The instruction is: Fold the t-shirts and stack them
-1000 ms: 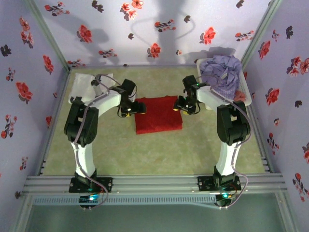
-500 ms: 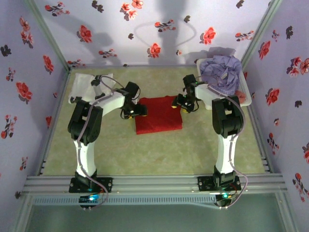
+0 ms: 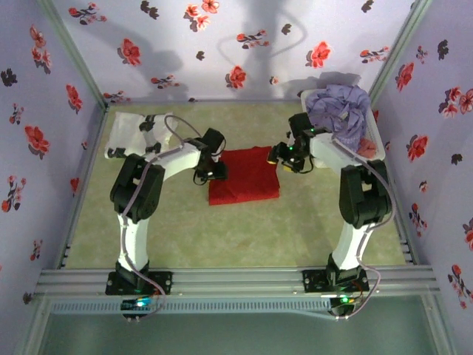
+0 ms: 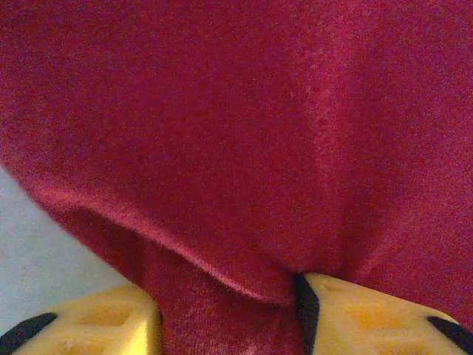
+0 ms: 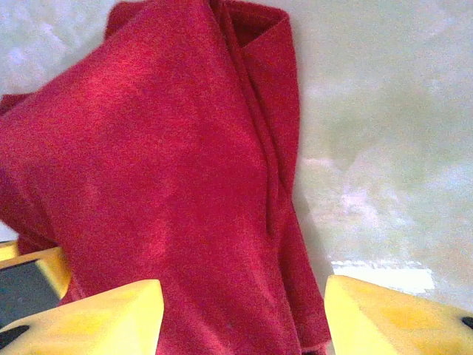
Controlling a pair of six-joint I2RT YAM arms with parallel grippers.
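Observation:
The red t-shirt (image 3: 244,176) lies folded in a rough square in the middle of the table. My left gripper (image 3: 214,169) is at its left edge. In the left wrist view the red t-shirt (image 4: 244,133) bunches up into a ridge between the yellow fingers (image 4: 362,314) of my left gripper (image 4: 229,325). My right gripper (image 3: 285,157) is at the shirt's far right corner. In the right wrist view the wide-apart fingers of my right gripper (image 5: 244,318) straddle the layered edge of the red t-shirt (image 5: 162,185). The lavender t-shirt (image 3: 338,109) is heaped in the basket. The white t-shirt (image 3: 130,127) lies at the back left.
The white plastic basket (image 3: 375,145) stands in the back right corner, right behind my right arm. Flowered walls close in the table on three sides. Bare green table (image 3: 244,237) stretches in front of the red shirt.
My left gripper has slid right onto the red shirt's left edge and is closing on the cloth. My right gripper has shifted slightly toward the shirt's far right corner.

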